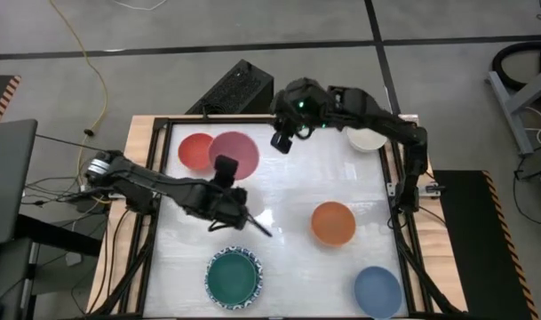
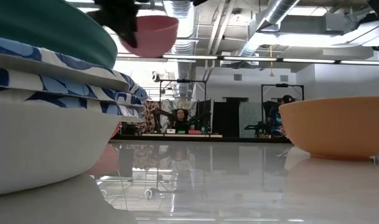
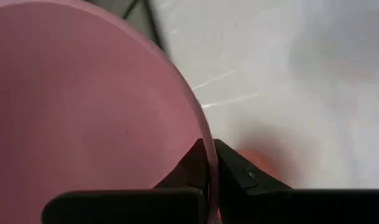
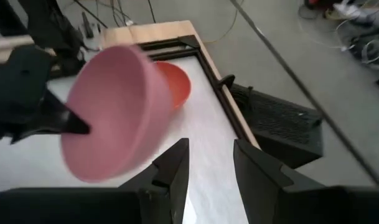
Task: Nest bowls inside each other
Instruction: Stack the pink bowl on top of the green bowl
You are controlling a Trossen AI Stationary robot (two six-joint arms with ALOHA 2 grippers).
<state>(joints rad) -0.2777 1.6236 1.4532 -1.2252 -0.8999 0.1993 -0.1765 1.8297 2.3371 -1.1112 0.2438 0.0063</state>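
1. Your left pincer (image 1: 226, 169) is pinching the rim of the pink bowl (image 1: 234, 153), one finger inside the wall and one outside, as the left wrist view shows. The bowl hangs in the air, clear of the desk (image 1: 288, 191), just beside the red bowl (image 1: 197, 151) and overlapping its edge from above.
2. Judging by this, you are carrying pink to pass it to your right pincer.
3. Release only once the right pincer grips pink, and draw the left pincer clear so the inner finger does not drag it along.
4. The pink bowl is plain, smooth and round, with a thin rim and deep sloping wall; expect it to be slippery.
5. Your right pincer (image 1: 281, 142) hovers spread and empty on the far side of the pink bowl from red.
6. Farther from the red bowl lie the cream bowl (image 1: 367, 139), orange bowl (image 1: 332, 223), blue bowl (image 1: 377, 291), and the green bowl (image 1: 233, 276) on patterned white ones.
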